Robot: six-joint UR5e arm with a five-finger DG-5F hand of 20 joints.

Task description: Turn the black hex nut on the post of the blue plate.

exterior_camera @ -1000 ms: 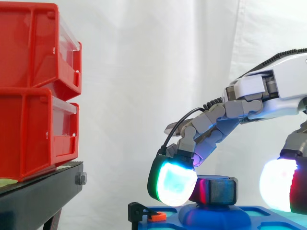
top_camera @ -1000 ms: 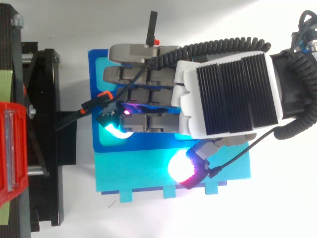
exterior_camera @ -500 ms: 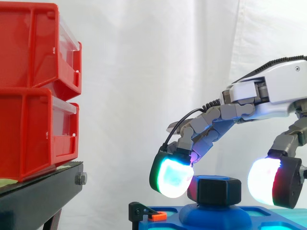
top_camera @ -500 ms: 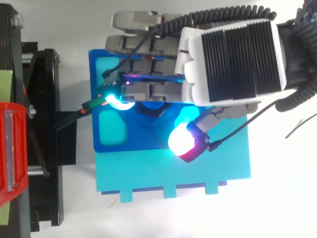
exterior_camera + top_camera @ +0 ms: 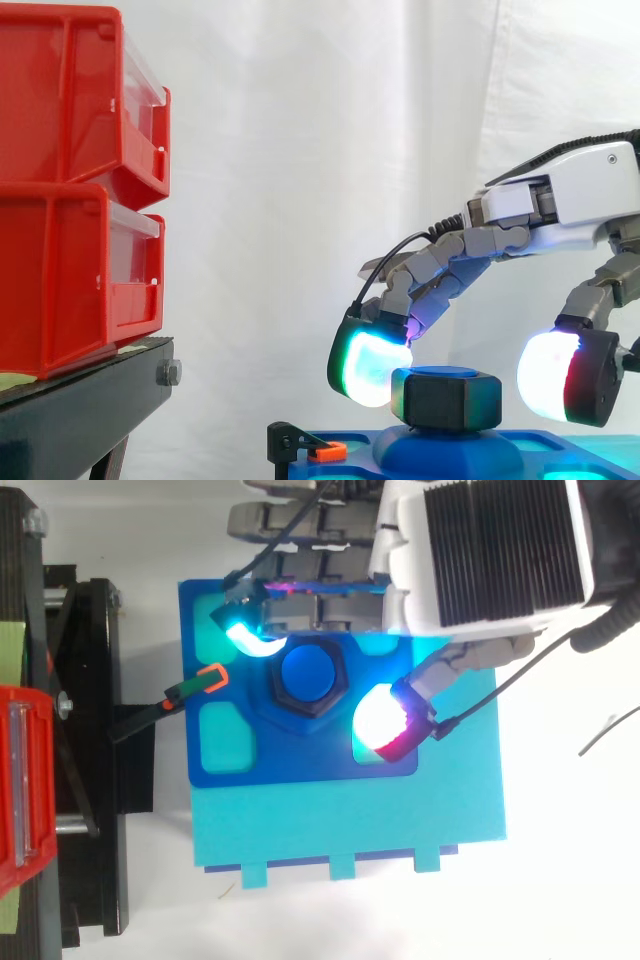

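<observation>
The black hex nut [image 5: 337, 693] sits on the blue post [image 5: 305, 673] in the middle of the blue plate [image 5: 300, 762]. From the side, the nut [image 5: 446, 398] stands on the post's rounded blue base [image 5: 450, 452]. My hand [image 5: 480, 550] hovers over the plate's far edge, open, straddling the nut. A cyan-glowing fingertip [image 5: 250, 640] lies just off the nut's upper left corner. The thumb's white and red pad [image 5: 385, 725] is at the nut's lower right with a small gap. In the side view the hand [image 5: 560, 200] arches above the nut, pads on either side.
Stacked red bins [image 5: 70, 190] rest on a black stand [image 5: 80, 410] at the left. A black clip with an orange tip [image 5: 205, 680] reaches onto the plate's left edge. A lighter cyan board [image 5: 350, 820] lies under the blue plate.
The hand has slid toward the top edge of the top view, uncovering nut and post. The thumb pad is still off the nut's side.
</observation>
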